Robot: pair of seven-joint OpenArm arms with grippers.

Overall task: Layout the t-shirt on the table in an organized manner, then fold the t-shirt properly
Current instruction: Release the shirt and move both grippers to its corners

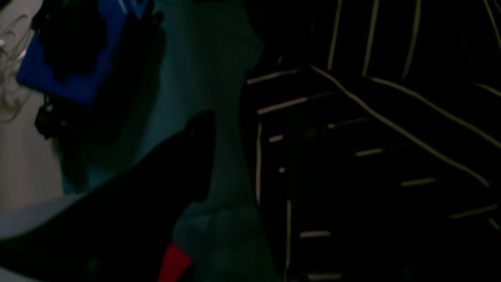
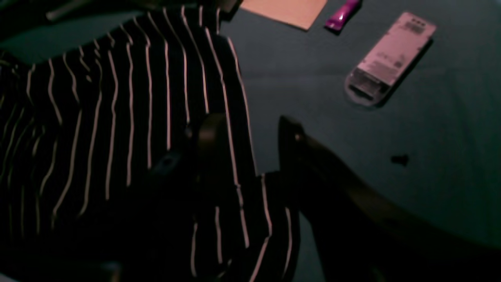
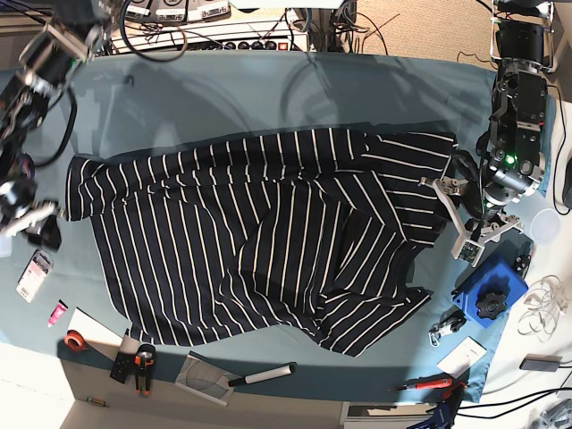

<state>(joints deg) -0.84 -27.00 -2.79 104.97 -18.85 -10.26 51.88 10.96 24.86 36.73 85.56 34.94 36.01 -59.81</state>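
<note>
One t-shirt [image 3: 268, 237] lying crosswise (rumpled), long axis along the table [image 3: 268, 89]

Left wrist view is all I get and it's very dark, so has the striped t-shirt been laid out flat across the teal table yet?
Observer: Not fully. The base view shows the dark navy t-shirt with thin white stripes spread wide on the teal cloth-covered table, but its middle is rumpled.
Operator: Is the left gripper holding it?
Observer: No. The left gripper is open, just past the shirt's edge, holding nothing.
Operator: And the right gripper?
Observer: The right wrist view shows the right gripper open, straddling the shirt's edge.
Operator: Anything near that side?
Observer: A clear plastic blister pack lies on the cloth.
</note>
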